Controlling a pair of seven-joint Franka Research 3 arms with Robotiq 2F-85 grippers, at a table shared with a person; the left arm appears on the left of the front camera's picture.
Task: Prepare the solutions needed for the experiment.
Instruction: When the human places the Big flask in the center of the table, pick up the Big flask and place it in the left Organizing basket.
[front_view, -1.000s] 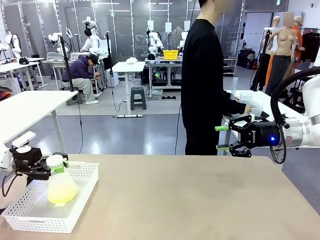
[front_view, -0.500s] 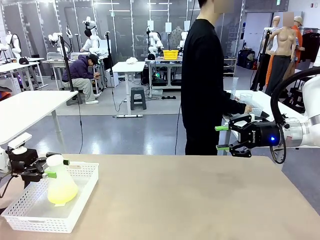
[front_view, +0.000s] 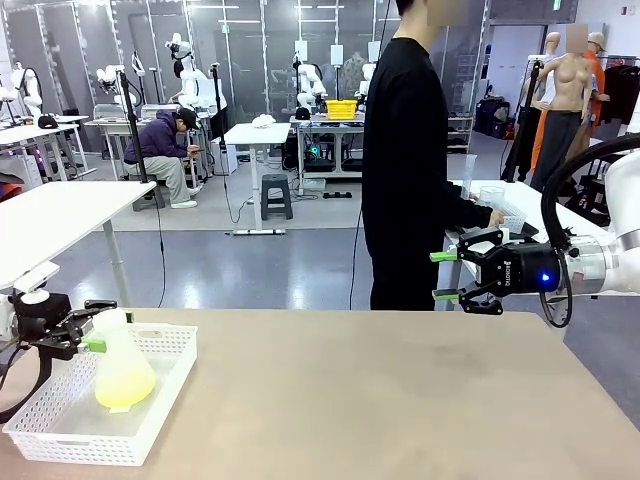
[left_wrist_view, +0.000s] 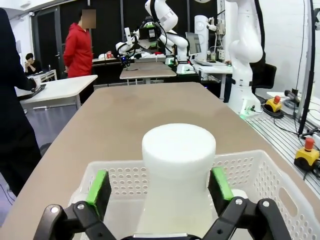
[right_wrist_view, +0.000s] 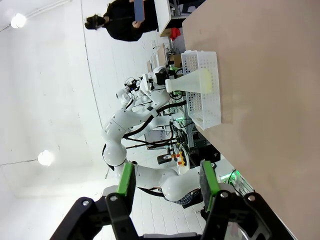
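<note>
Flask (front_view: 122, 365) with a white stopper is seen standing upright in a white perforated basket (front_view: 150, 425) at the bench's (front_view: 380, 400) left end, pale yellow-green solutions (front_view: 124, 388) pooled in its wide base. The left hand (front_view: 95, 327) is spread, its green pads (left_wrist_view: 99, 186) set on either side of the flask's neck and apart from it. The right hand (front_view: 440, 276) is held in the air well away at the bench's far right edge, its fingers parted with nothing between them. A person in black (front_view: 405, 160) is seen just beyond it.
</note>
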